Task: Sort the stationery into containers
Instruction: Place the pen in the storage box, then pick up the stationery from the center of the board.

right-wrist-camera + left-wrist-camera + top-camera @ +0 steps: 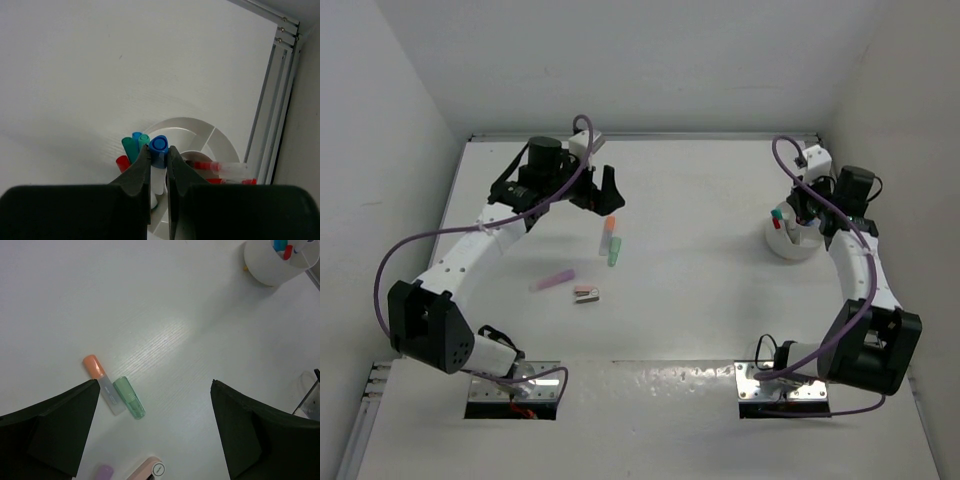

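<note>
Blue-capped pen (159,145) stands upright in the white tub (186,123) beside teal & red caps, right gripper (158,153) clamped on it just under the cap. Step in hand, prob.: depositing this pen; next it needs to release & lift straight up. Left gripper (154,385), jaws wide apart, hovers over orange highlighter (94,367) & green highlighter (129,398) mid-table, touching neither.

You get the white tub (790,248) in all three views: the top camera looks down on it from high behind the arm bases (785,382), the left wrist camera from well off, the right wrist camera from just above
</note>
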{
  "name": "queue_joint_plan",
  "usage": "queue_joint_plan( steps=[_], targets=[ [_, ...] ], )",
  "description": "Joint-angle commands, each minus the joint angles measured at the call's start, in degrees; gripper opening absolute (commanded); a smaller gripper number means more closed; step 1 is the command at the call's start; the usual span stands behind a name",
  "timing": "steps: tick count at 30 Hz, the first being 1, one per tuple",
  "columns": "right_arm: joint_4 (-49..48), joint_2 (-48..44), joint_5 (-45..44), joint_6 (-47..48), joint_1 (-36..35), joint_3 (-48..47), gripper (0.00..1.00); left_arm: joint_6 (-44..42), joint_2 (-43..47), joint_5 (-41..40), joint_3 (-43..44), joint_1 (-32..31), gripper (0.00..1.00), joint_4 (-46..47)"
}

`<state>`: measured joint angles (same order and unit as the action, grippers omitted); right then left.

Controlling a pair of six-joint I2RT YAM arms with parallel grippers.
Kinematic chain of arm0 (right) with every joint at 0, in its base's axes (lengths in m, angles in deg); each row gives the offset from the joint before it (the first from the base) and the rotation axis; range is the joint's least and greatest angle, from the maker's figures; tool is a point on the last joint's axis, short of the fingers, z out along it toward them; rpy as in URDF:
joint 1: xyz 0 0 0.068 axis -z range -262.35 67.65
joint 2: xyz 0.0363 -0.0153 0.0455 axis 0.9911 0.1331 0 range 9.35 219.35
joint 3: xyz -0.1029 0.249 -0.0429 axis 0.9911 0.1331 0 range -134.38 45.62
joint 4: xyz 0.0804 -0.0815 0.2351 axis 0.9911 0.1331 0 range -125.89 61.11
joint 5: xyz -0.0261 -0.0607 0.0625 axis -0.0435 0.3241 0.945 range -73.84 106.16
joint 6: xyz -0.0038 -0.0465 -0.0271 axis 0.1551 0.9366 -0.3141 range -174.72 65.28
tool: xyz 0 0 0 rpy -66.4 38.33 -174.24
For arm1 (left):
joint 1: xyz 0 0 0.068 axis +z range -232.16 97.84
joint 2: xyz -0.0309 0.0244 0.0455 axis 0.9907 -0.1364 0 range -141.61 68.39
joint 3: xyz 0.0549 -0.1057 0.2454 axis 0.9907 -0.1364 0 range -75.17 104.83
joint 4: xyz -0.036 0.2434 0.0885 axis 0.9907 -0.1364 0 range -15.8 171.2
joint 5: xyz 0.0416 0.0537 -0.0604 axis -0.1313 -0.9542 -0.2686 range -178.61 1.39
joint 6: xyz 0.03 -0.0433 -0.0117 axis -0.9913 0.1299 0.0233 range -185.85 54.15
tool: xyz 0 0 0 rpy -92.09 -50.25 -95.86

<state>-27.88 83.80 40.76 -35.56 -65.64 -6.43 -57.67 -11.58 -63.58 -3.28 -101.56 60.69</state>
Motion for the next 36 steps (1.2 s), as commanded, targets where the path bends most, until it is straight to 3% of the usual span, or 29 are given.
queue_joint_plan(
  steps=[1, 9, 13, 14, 18, 29, 36],
  targets=[
    [-3.79, -0.28, 0.98, 3.43, 0.43, 2.29, 0.0, -0.98, -0.1, 1.16, 2.63, 0.76, 1.0, 1.09],
    [-3.0, -0.71, 1.24, 4.74, 0.69, 5.12, 0.03, -3.35, 0.25, -1.04, 2.81, 1.73, 1.0, -1.54],
    [-0.29, -0.98, 0.89, 4.92, 0.96, 4.59, 0.27, -7.47, 0.95, -3.24, 2.9, 4.01, 1.0, -6.11],
    [0.51, -1.5, 0.89, 4.92, 1.13, 4.07, 0.37, -7.92, 0.95, -3.59, 3.24, 5.06, 1.0, -8.82],
    [3.15, -4.3, 1.5, 3.61, 1.05, 2.93, 0.52, -17.22, 0.51, -2.62, 3.77, 7.09, 1.0, -16.56],
    [14.22, -11.87, 7.47, -10.8, -5.18, -5.33, 0.51, -40.07, -0.62, -5.34, -2.29, 10.78, 0.82, -32.21],
    [17.65, -12.67, 7.57, -17.75, -10.47, -5.26, 0.51, -43.61, -5.46, -13.08, -6.68, 11.49, 0.78, -32.15]
  ],
)
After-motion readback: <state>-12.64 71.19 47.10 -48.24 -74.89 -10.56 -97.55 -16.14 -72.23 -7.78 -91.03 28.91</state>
